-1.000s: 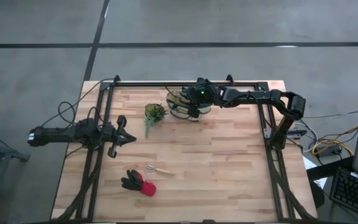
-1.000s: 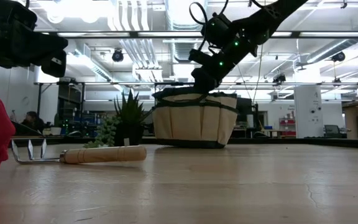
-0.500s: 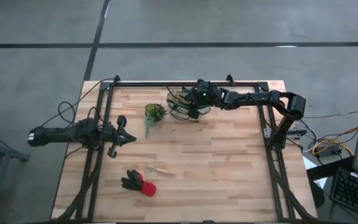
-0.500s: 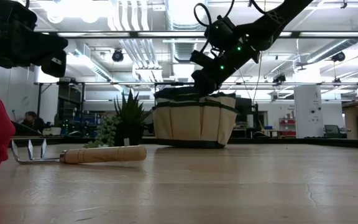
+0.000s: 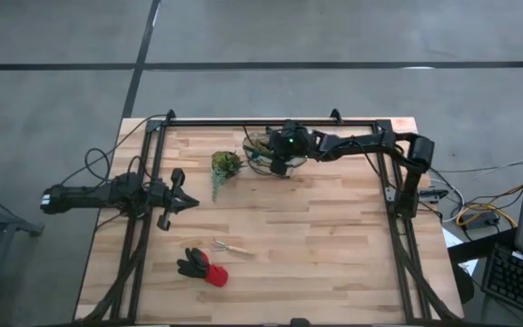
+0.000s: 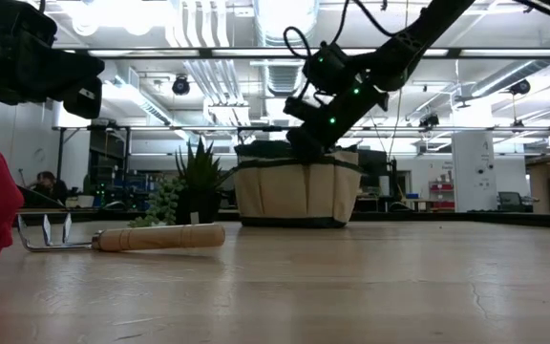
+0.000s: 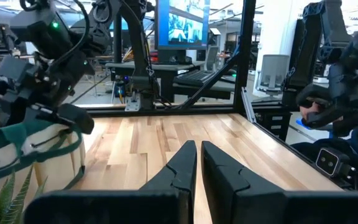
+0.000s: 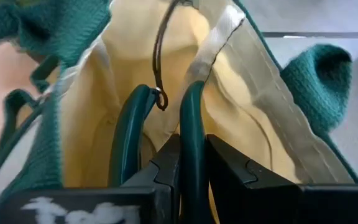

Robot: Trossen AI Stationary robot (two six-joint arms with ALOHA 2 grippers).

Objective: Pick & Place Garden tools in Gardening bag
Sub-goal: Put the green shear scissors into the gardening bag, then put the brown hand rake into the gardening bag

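A small green potted plant [image 5: 226,164] stood beside the round tan fabric bag with green trim [image 6: 297,187] near the tabletop's [image 5: 334,236] far edge. The right hand [image 8: 191,163], inside the bag, clamped one pair of green-handled shears [image 8: 188,118]. The left hand [image 7: 196,163] waited at the left edge, fingers together.

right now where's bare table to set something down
Bare wood fills the right half, between the gardening bag and the near edge. Crowded spots: the back, where the right gripper meets the bag beside the potted plant, and near-left around the gloves and wooden-handled tool.
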